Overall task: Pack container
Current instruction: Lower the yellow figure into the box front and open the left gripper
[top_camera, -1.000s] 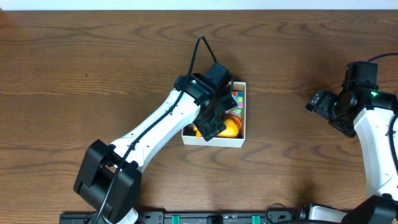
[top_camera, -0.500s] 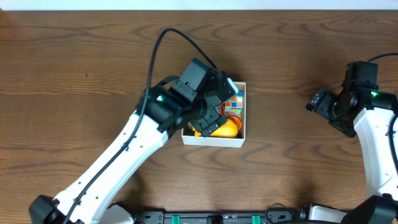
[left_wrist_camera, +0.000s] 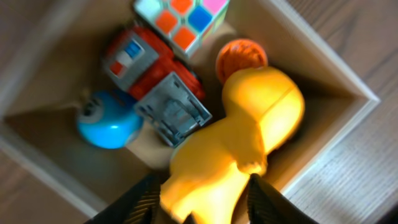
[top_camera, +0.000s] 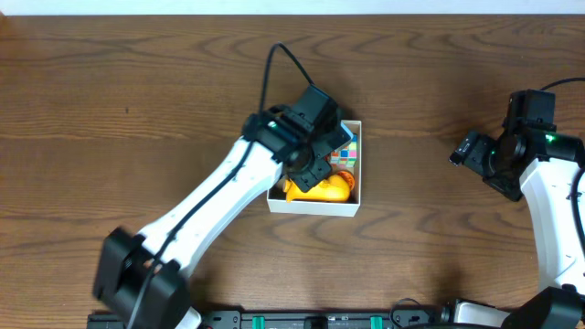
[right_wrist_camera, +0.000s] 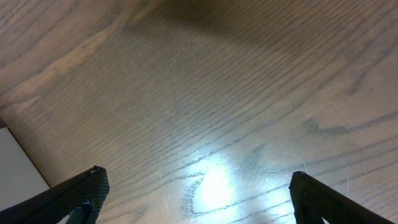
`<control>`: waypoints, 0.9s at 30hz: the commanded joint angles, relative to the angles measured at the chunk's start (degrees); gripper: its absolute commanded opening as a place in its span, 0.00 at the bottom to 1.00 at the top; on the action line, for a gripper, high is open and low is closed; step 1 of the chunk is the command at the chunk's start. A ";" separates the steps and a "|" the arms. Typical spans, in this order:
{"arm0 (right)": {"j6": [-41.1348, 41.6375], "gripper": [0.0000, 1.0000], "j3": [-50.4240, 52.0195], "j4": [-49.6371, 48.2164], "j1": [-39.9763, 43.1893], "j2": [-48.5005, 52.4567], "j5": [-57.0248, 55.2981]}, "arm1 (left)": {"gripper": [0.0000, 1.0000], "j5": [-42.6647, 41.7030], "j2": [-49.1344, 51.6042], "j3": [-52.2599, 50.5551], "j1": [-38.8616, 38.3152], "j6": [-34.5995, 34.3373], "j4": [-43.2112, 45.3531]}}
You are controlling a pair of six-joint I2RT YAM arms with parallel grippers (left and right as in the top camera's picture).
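Note:
The container (top_camera: pixel 315 208) is a small white-walled box with a tan inside, at mid table; its wall also shows in the left wrist view (left_wrist_camera: pixel 323 74). In it lie a colour cube (left_wrist_camera: pixel 183 18), a red and grey toy (left_wrist_camera: pixel 155 74), a blue ball (left_wrist_camera: pixel 109 118) and a small orange ball (left_wrist_camera: pixel 241 56). A yellow duck toy (left_wrist_camera: pixel 249 124) lies on top of them at the box's near right corner (top_camera: pixel 336 189). My left gripper (top_camera: pixel 311 174) is over the box, its fingers (left_wrist_camera: pixel 202 199) partly open and closing above the duck. My right gripper (top_camera: pixel 466 151) is open and empty over bare wood (right_wrist_camera: pixel 199 199).
The brown wooden table (top_camera: pixel 110 110) carries nothing else in view. A white edge (right_wrist_camera: pixel 18 168) shows at the lower left of the right wrist view. The left arm lies across the table's front left, with a black cable looping above the box.
The left arm rose higher over the box half a second ago, then came back down. The duck stays in the box's near right corner. The right arm has not moved.

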State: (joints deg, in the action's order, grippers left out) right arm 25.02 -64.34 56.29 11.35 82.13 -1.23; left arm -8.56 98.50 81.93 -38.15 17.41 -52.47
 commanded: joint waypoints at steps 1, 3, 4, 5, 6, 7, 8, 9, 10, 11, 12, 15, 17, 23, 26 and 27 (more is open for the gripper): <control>-0.76 0.96 0.07 0.07 0.35 0.39 -0.04 | 0.29 0.37 3.72 -0.72 -0.07 -0.31 -1.01; -0.90 0.96 0.07 0.07 0.37 0.39 -0.04 | 0.25 0.37 5.44 -0.72 -0.07 -0.85 -1.49; -0.90 0.96 0.07 0.04 0.35 0.39 -0.04 | 0.24 0.37 6.14 -0.72 -0.07 -0.85 -1.66; -0.90 0.96 0.07 0.04 0.35 0.39 -0.04 | 0.23 0.37 6.69 -0.72 -0.07 -0.87 -1.70; -0.90 0.96 0.07 0.02 0.37 0.39 -0.04 | 0.20 0.37 7.21 -0.72 -0.07 -0.90 -1.68; -0.90 0.96 0.07 0.04 0.37 0.39 -0.04 | 0.19 0.37 7.63 -0.72 -0.07 -1.07 -1.68; -0.90 0.96 0.07 0.04 0.35 0.39 -0.04 | 0.18 0.37 8.00 -0.72 -0.07 -1.31 -1.68; -0.90 0.96 0.07 0.07 0.35 0.39 -0.04 | 0.19 0.37 8.31 -0.72 -0.07 -1.53 -1.68; -0.90 0.96 0.07 0.11 0.35 0.39 -0.02 | 0.19 0.37 8.55 -0.72 -0.07 -1.70 -1.68; -0.90 0.96 0.07 0.13 0.35 0.39 -0.02 | 0.18 0.37 8.70 -0.74 -0.07 -1.70 -1.68; -0.90 0.96 0.07 0.13 0.37 0.39 -0.04 | 0.19 0.37 8.74 -0.83 -0.07 -1.70 -1.62; -0.90 0.96 0.07 0.07 0.35 0.39 -0.02 | 0.19 0.37 8.76 -1.09 -0.07 -1.70 -1.42; -0.90 0.96 0.07 0.09 0.35 0.39 -0.04 | 0.19 0.37 8.76 -1.09 -0.07 -1.70 -1.44; -0.90 0.96 0.07 0.11 0.35 0.39 -0.02 | 0.19 0.39 8.55 -1.09 -0.07 -1.90 -2.01; -0.90 0.96 0.07 0.09 0.35 0.39 -0.02 | 0.19 0.39 8.44 -1.07 -0.07 -1.90 -2.54; -0.90 0.96 0.07 0.09 0.35 0.39 -0.04 | 0.19 0.39 8.44 -1.09 -0.07 -1.90 -2.75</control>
State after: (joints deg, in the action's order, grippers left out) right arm 24.95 -64.34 56.29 11.35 82.13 -1.21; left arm -8.19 106.63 81.45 -38.09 16.29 -54.39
